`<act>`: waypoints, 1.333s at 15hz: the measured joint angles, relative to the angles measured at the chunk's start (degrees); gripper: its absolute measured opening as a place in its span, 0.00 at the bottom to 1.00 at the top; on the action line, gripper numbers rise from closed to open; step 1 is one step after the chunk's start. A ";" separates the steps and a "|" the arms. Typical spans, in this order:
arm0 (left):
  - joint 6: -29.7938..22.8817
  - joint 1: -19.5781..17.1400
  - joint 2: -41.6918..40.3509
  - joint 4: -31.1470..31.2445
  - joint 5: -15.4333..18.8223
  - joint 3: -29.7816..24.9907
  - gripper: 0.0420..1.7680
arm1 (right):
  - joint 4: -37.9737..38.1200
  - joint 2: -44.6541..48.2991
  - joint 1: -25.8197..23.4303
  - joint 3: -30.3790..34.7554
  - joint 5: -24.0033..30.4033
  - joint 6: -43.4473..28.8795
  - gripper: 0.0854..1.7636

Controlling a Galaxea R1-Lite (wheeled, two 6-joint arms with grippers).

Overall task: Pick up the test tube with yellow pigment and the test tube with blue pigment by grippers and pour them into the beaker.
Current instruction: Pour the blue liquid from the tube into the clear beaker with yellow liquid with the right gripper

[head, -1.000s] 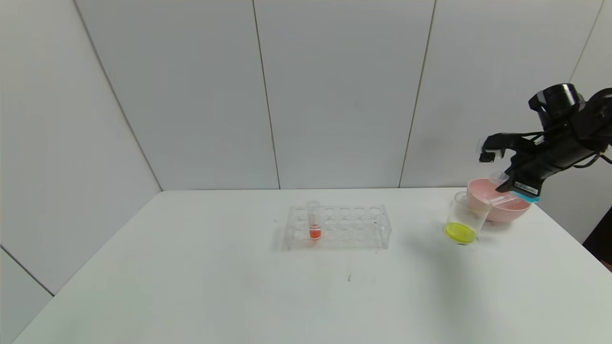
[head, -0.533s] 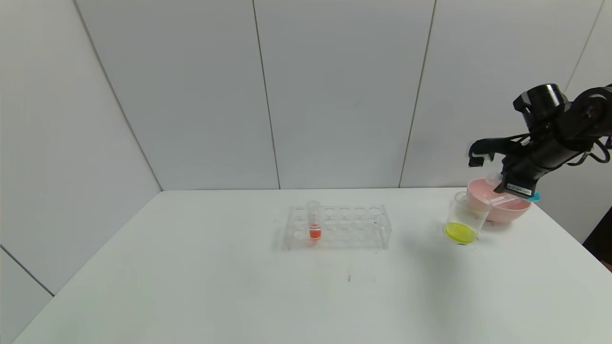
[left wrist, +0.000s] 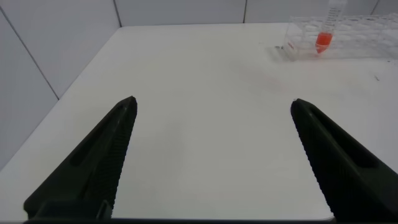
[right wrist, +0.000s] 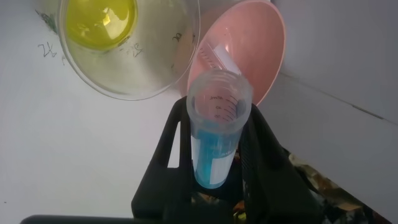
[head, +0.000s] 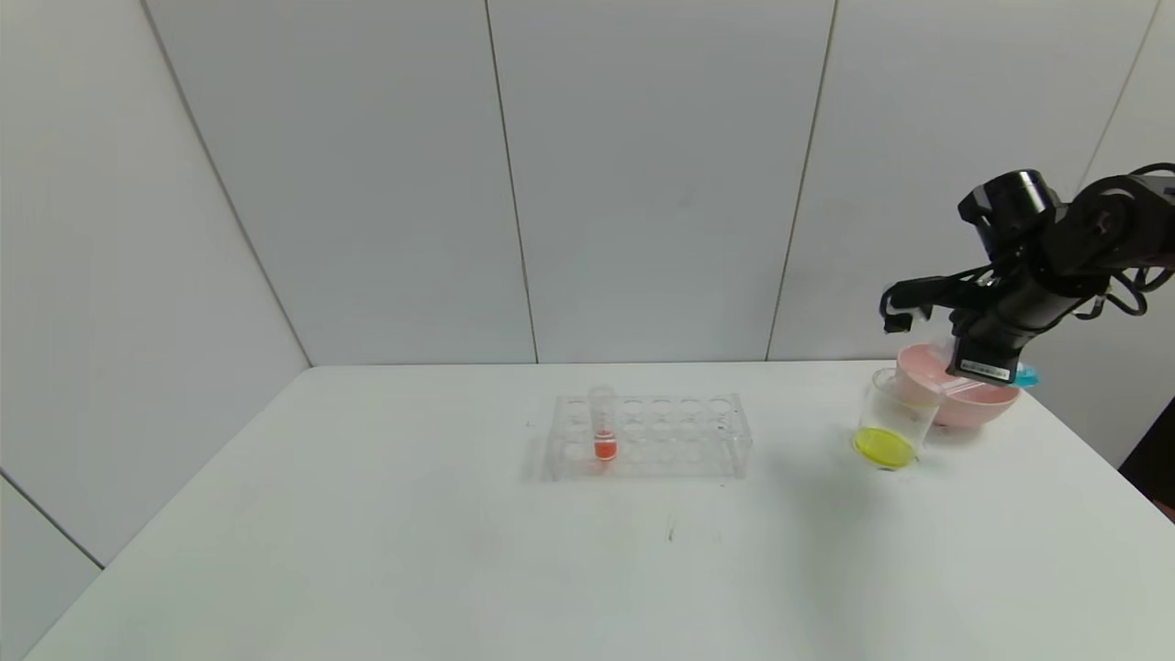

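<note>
my right gripper [head: 975, 360], frame right, clamps the test tube with blue pigment [right wrist: 216, 134] tilted above the beaker [head: 890, 420] | yellow liquid inside; my left gripper [left wrist: 211, 155] gapes

The blue tube [right wrist: 216, 134] is clear, printed with scale marks, with cyan-blue liquid in its lower part; it is clamped in the right end effector [right wrist: 214, 146], tilted, its open mouth near the beaker's rim. The beaker [head: 891, 419] stands upright on the counter [head: 459, 551], clear, holding yellow liquid at its bottom.
</note>
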State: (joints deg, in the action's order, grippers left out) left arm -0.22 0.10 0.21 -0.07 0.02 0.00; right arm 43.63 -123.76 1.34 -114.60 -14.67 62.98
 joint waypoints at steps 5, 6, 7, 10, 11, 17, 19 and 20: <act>0.00 0.00 0.00 0.00 -0.02 0.00 1.00 | 0.27 -1.24 0.59 0.00 -4.60 0.99 0.26; -0.02 0.00 0.00 0.00 0.00 0.00 1.00 | 0.44 -1.40 0.74 0.00 -6.16 1.72 0.26; 0.00 0.00 0.00 0.00 0.00 0.00 1.00 | 0.46 -1.55 0.91 0.00 -6.86 2.05 0.26; -0.02 0.00 0.00 0.00 -0.02 0.00 1.00 | 0.57 -1.74 1.61 0.00 -8.86 2.93 0.26; -0.02 0.00 0.00 0.00 -0.02 0.00 1.00 | 0.77 -1.74 1.82 0.00 -10.42 3.72 0.26; -0.02 0.00 0.00 0.00 0.00 0.00 1.00 | 1.04 -1.73 3.54 0.00 -16.04 5.64 0.26; -0.02 0.00 0.00 0.00 0.00 0.00 1.00 | 1.08 -1.74 4.06 0.00 -17.96 6.46 0.26; 0.00 0.00 0.00 0.00 0.00 0.00 1.00 | 1.12 -1.74 4.46 0.00 -18.88 7.03 0.26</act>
State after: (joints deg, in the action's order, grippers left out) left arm -0.22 0.10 0.21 -0.07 0.02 0.00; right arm 44.75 -125.50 5.80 -114.60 -33.55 70.01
